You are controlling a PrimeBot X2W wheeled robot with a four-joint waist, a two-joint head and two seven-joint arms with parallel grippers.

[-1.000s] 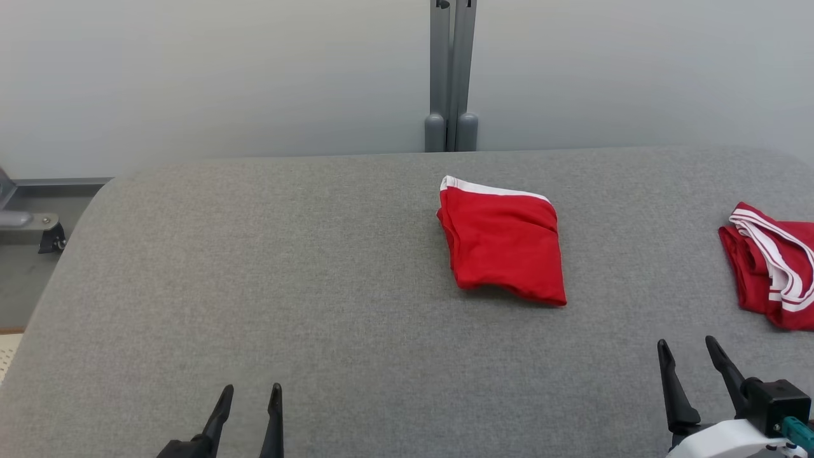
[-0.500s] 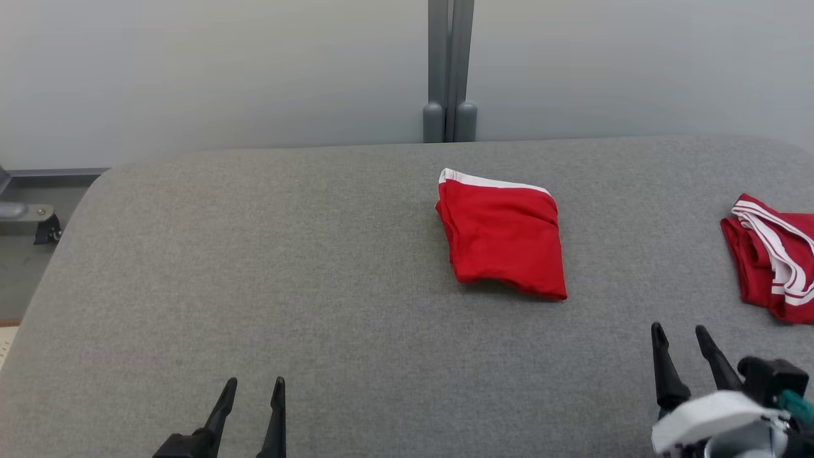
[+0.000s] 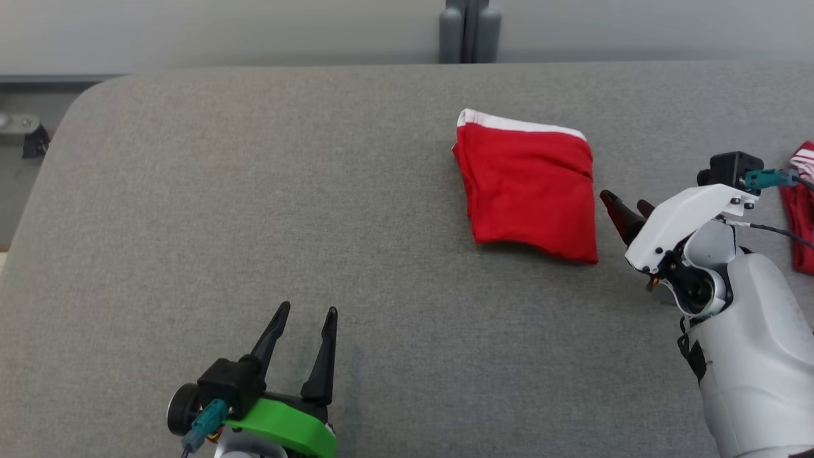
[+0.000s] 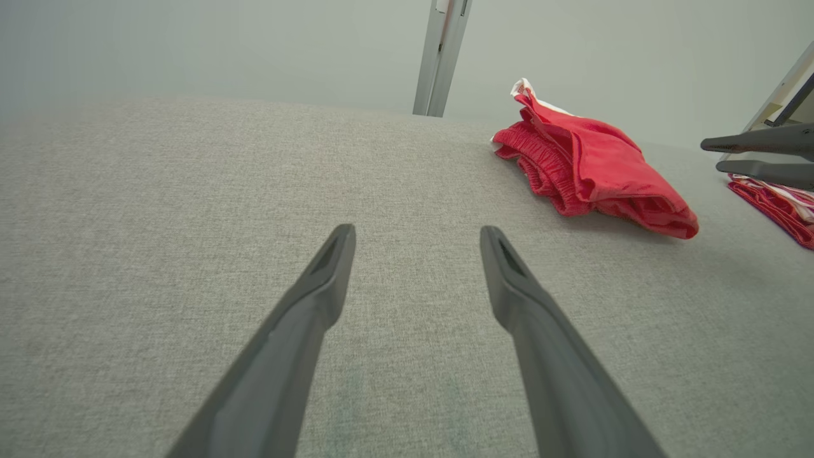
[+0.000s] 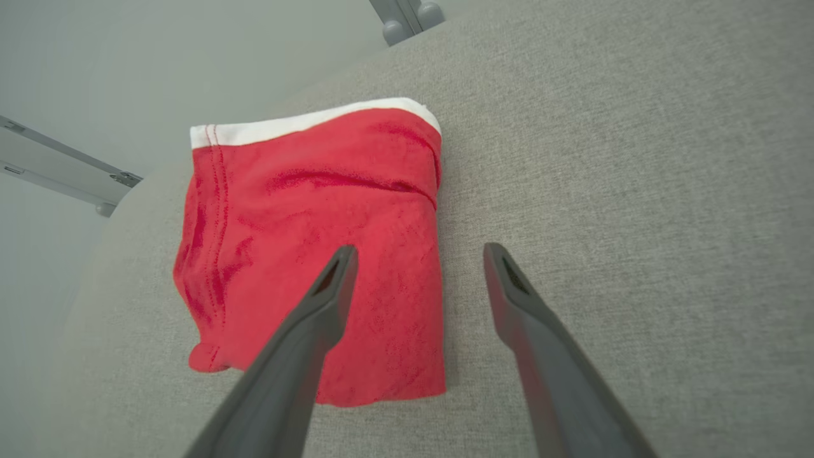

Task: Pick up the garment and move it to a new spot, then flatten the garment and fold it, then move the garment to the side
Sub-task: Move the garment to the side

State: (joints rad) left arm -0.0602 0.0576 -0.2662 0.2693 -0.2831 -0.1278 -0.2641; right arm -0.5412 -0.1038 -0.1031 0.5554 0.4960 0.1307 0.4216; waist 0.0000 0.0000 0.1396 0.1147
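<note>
I have the folded red cloth garment with a white waistband (image 3: 528,187) lying flat on the grey fabric-covered worktop (image 3: 254,191), right of centre. My right gripper (image 3: 626,202) is spread wide and empty, just beside the garment's right edge. Its wrist view shows one finger over red cloth and the other over bare worktop. My left gripper (image 3: 308,308) is also released, well apart at the near left. A second red, white-striped garment (image 3: 801,216) lies further right.
</note>
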